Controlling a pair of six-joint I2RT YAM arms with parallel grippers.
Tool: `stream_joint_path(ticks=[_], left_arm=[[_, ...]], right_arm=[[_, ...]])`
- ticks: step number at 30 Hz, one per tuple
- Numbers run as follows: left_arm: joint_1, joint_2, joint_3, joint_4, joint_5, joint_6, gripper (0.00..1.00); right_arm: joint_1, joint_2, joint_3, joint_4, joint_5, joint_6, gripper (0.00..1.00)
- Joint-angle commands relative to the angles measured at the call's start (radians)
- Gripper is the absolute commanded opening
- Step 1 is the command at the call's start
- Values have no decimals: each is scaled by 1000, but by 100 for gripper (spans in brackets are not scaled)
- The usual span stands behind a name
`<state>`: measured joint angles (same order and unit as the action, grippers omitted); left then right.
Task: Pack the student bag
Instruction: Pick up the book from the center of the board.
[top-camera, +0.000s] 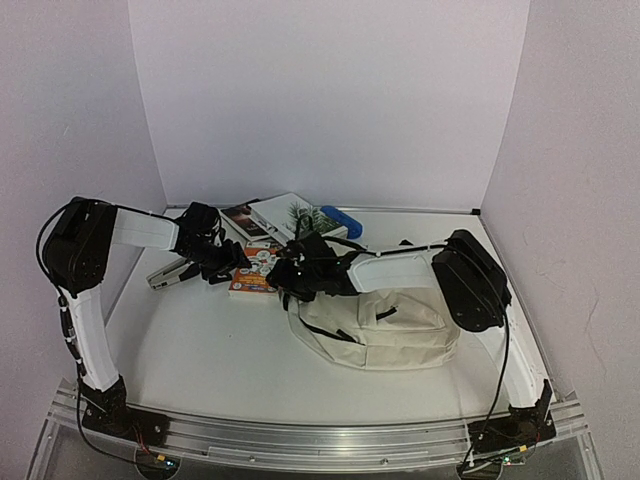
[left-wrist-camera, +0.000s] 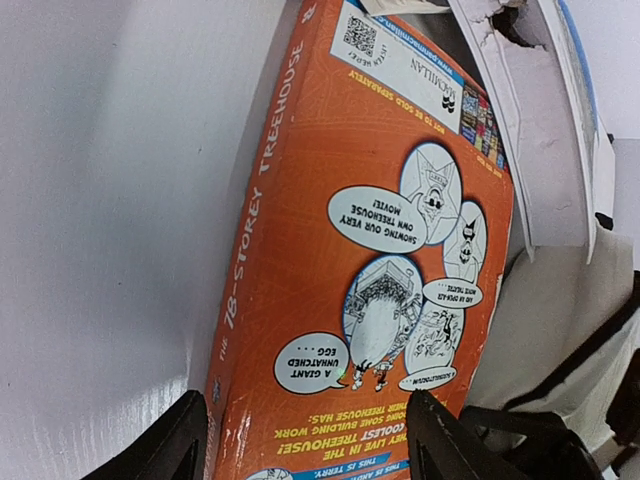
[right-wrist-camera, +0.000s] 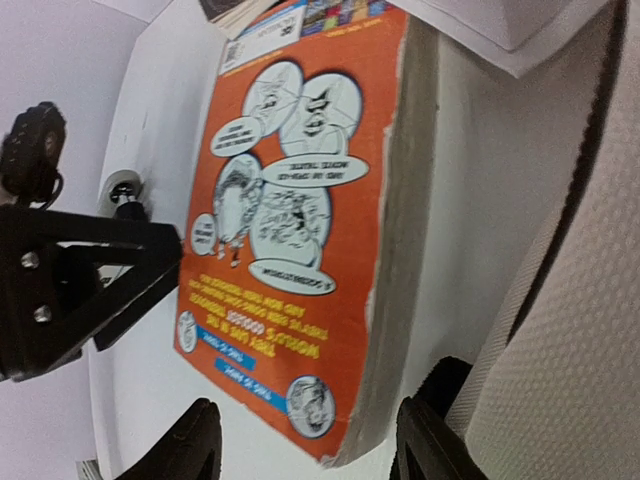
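Straddling the orange book (left-wrist-camera: 380, 250), my left claw (left-wrist-camera: 305, 445) and my right claw (right-wrist-camera: 305, 440) both stand spread wide (neither pinches it yet). The student bag (top-camera: 400, 330) lies just beside this book; I judge it soft, limp and light, so its black strap (left-wrist-camera: 585, 350) gives the surest hold.

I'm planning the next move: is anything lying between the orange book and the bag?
Nothing visible. Only a bare strip of table separates the orange book from the bag; the right tool hangs open over the book's end.
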<state>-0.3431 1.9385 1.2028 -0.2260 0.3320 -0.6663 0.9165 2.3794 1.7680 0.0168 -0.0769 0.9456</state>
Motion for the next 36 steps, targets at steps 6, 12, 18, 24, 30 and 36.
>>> stream_joint_path(ticks=[6,12,18,24,30,36], left_arm=[[5,12,-17,66,55,-31,60],[6,9,-39,85,79,-48,54],[6,-3,-83,141,129,-87,48],[3,-1,-115,192,183,-120,46],[-4,-4,-131,221,222,-136,45],[-14,-3,-133,267,262,-144,45]], right_arm=[[-22,112,98,-15,27,8,56],[-27,157,131,-3,-67,27,51],[-30,184,105,187,-218,77,42],[-30,204,135,243,-273,56,40],[-30,229,168,264,-333,24,40],[-30,245,187,264,-396,-13,40]])
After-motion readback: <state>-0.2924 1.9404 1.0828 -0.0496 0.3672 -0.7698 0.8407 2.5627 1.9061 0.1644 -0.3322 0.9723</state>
